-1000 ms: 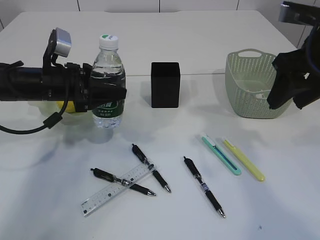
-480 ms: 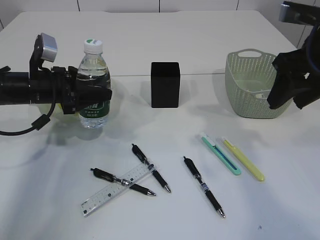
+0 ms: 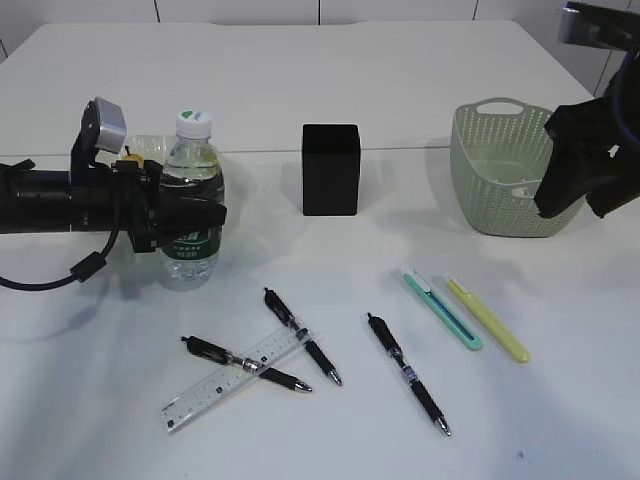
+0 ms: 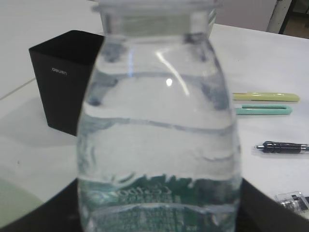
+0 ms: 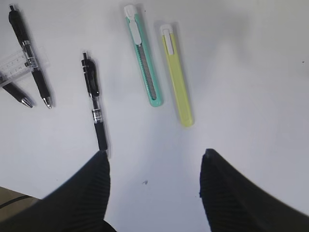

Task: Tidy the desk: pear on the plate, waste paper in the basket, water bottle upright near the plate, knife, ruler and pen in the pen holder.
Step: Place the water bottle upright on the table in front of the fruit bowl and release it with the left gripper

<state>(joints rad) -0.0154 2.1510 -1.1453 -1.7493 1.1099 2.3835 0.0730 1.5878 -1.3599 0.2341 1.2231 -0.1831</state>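
- Leftward since a second ago: my left gripper (image 3: 185, 215) has carried the water bottle (image 3: 192, 200) upright, fingers clamping its label, beside the plate (image 3: 148, 146).
- Release early and I risk it toppling onto that rim.
- Right gripper (image 5: 154, 193) hangs spread, empty; its wrist view and the exterior high view show that.

water bottle (image 3: 191, 205): clear, dark green label, white cap with green mark; pen holder (image 3: 331, 169) right of it: matte black; basket (image 3: 500, 170): sage green, woven-look perforations; knives: one teal (image 3: 442, 310), one yellow (image 3: 487, 319); pens (image 3: 407, 372) black; ruler (image 3: 232, 380) clear, black marks; desk (image 3: 400, 80) white
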